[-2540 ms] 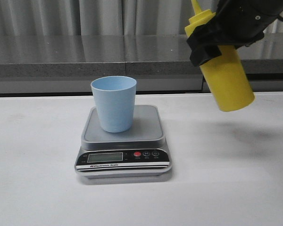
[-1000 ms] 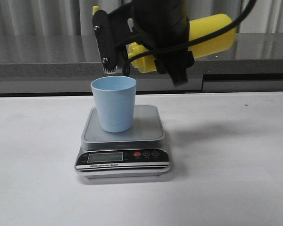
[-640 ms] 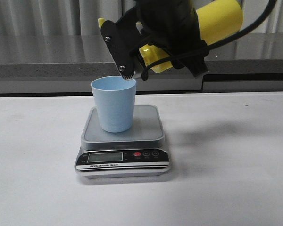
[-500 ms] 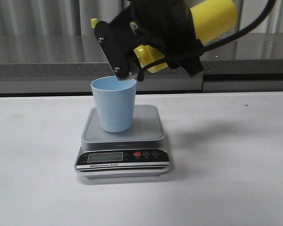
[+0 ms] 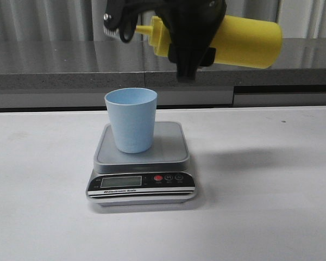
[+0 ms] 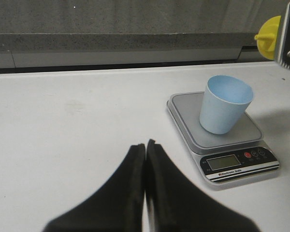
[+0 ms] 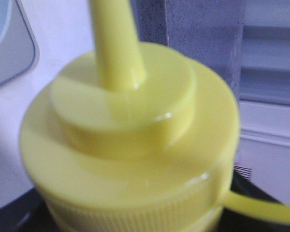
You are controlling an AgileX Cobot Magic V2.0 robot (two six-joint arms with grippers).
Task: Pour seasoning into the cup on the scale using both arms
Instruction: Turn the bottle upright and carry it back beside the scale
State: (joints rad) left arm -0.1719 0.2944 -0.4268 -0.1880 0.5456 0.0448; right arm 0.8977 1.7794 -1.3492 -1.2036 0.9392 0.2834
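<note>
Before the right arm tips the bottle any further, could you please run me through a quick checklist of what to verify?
1. Cup upright on the scale platform: ok, though it stands toward the left part of it.
2. Right gripper holds the seasoning bottle: ok, clamped near its neck, bottle lying roughly level.
3. Nozzle over the cup mouth: cannot tell; in the front view the tip is visible but its depth is unclear, high above the rim.
4. Nozzle cap off: cannot tell; the right wrist view cuts off the tip.
5. Left gripper out of the way: ok, shut, empty, well short of the scale.
6. Scale reading: cannot tell; digits are unreadable.
</note>
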